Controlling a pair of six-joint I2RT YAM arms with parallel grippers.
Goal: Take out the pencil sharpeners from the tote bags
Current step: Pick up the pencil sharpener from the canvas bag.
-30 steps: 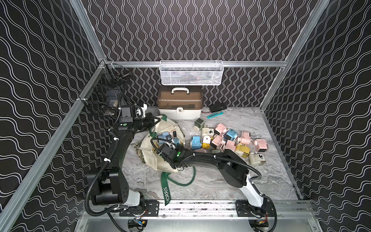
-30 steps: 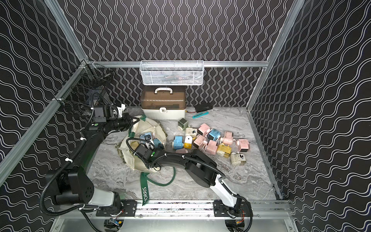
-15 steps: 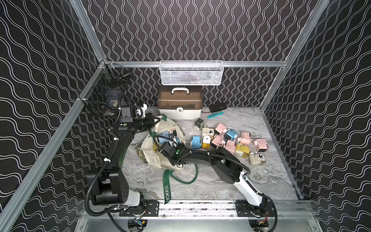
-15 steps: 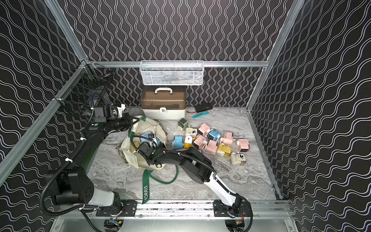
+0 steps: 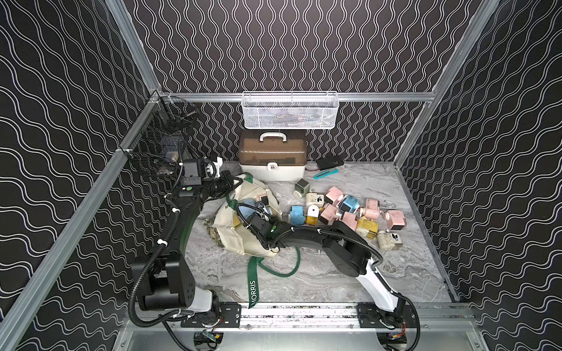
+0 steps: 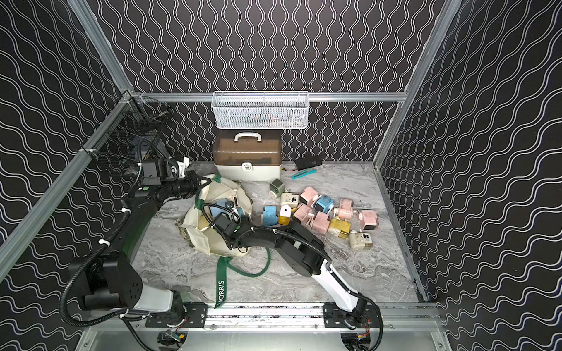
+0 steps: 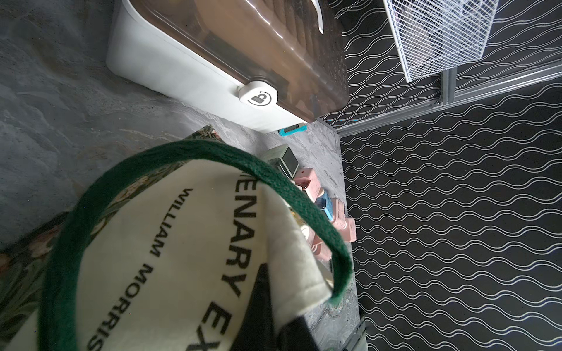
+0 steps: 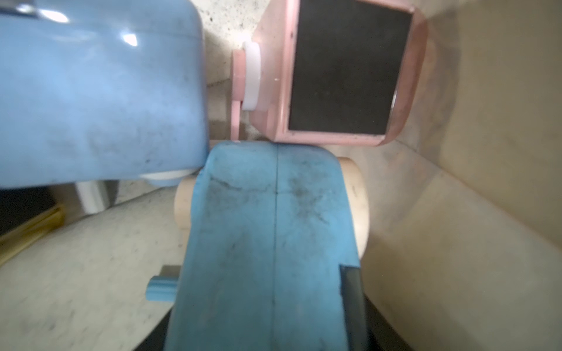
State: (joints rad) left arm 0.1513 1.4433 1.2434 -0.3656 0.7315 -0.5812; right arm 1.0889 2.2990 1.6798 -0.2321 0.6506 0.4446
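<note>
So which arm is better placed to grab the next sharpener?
Right: the right gripper is inside the tote bag, straddling a blue pencil sharpener; the left gripper is shut on the bag's rim.

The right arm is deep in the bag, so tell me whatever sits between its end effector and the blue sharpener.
Nothing visible does: the blue sharpener lies right at the right end effector. A pink sharpener seems to touch its far end, and a paler blue one crowds one side.

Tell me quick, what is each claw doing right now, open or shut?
Left gripper: closed, pinching the rim of the bag.
Right gripper: inside the bag, around a blue sharpener; it appears to be gripping it.
</note>
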